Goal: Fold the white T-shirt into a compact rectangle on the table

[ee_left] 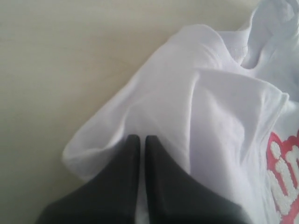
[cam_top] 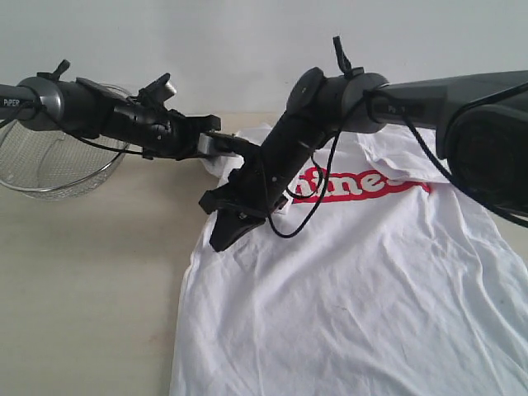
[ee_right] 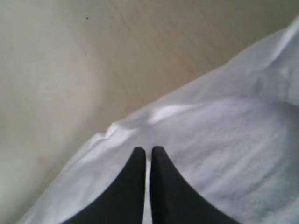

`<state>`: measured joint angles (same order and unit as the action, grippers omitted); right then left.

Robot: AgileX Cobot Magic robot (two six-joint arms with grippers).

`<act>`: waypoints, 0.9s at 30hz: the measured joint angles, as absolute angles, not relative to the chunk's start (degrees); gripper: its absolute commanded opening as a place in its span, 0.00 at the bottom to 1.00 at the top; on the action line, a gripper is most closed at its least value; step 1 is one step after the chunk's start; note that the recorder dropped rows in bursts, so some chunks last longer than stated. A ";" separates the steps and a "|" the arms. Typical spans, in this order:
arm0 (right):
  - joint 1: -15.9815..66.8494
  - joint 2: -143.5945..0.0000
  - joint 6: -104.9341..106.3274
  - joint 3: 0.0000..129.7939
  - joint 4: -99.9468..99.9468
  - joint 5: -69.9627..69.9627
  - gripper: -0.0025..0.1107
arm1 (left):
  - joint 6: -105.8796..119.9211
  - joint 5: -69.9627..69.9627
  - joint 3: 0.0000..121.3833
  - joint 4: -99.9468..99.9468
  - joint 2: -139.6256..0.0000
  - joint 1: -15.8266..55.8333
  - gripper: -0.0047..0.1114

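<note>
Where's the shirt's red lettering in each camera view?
Exterior view: red lettering across the chest, partly behind the right arm.
Left wrist view: cut off at the picture's edge, past the raised fold.
Right wrist view: not in it.
Shared landmark: white T-shirt, its edge against the table.

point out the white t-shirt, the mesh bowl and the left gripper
white T-shirt (cam_top: pixel 371 280): exterior view, front panel below the lettering
mesh bowl (cam_top: pixel 49 165): exterior view, its wire wall
left gripper (ee_left: pixel 142 138): left wrist view, midway between its fingertips
</note>
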<state>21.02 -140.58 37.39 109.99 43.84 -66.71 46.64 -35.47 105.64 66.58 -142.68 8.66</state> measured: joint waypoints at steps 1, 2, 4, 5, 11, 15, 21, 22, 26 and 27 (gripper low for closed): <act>21.06 -140.83 37.39 109.99 43.72 -66.42 0.02 | 46.36 -35.47 105.64 66.02 -142.68 8.66 0.08; 21.16 -141.25 37.39 109.88 43.36 -66.31 0.02 | 46.05 -35.47 105.64 65.41 -142.68 8.66 0.08; 21.16 -141.58 37.16 109.88 43.26 -66.21 0.02 | 45.42 -35.47 105.64 64.22 -142.68 8.66 0.08; 21.16 -141.58 37.04 109.88 43.26 -66.21 0.02 | 45.21 -35.47 105.64 63.92 -142.68 8.66 0.08; 21.93 -142.01 36.82 110.00 43.67 -66.69 0.02 | 44.86 -35.47 105.64 62.85 -142.68 8.66 0.08; 24.28 -142.38 36.73 110.12 43.92 -67.47 0.02 | 44.82 -35.06 105.64 62.87 -142.68 8.66 0.08; 27.30 -142.38 36.69 110.12 44.14 -68.61 0.02 | 44.73 -34.50 105.64 62.87 -142.68 8.66 0.08; 27.54 -142.38 36.69 110.12 44.14 -68.73 0.02 | 44.73 -34.20 105.64 62.79 -142.68 8.66 0.08; 28.43 -142.51 36.69 110.12 44.14 -69.07 0.02 | 44.69 -33.34 105.64 62.79 -142.68 8.66 0.08; 28.52 -142.51 36.69 110.12 44.14 -69.07 0.02 | 44.69 -33.18 105.75 62.65 -142.68 8.66 0.08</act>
<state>28.52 -142.51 36.69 110.12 44.14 -69.07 44.69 -33.18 105.75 62.65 -142.68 8.66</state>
